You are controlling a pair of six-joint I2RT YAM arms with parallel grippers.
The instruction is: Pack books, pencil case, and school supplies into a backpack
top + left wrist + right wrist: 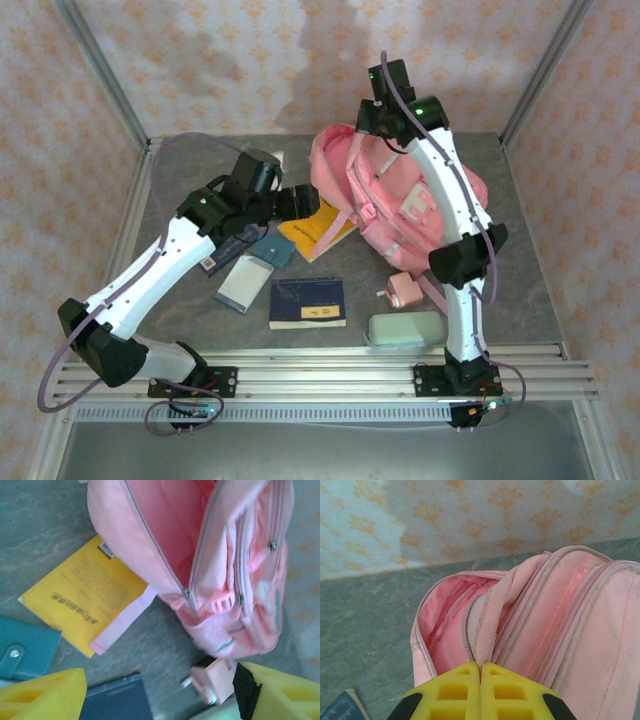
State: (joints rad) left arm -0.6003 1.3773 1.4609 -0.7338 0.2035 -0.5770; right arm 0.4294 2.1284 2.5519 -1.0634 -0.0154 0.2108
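The pink backpack lies at the back right of the table with its main compartment unzipped. My right gripper is shut on the fabric rim of that opening and holds it from above. My left gripper is open and holds nothing; it hovers over the orange-yellow book, which lies partly under the backpack's mouth. On the table lie the navy book, the teal pad, the pale blue-grey book and the dark blue book with white print. The pink gadget and the mint pencil case rest at the front right.
The grey table ends in metal rails at the front. Frame posts and papered walls close in the back and sides. A backpack strap drapes over the orange-yellow book.
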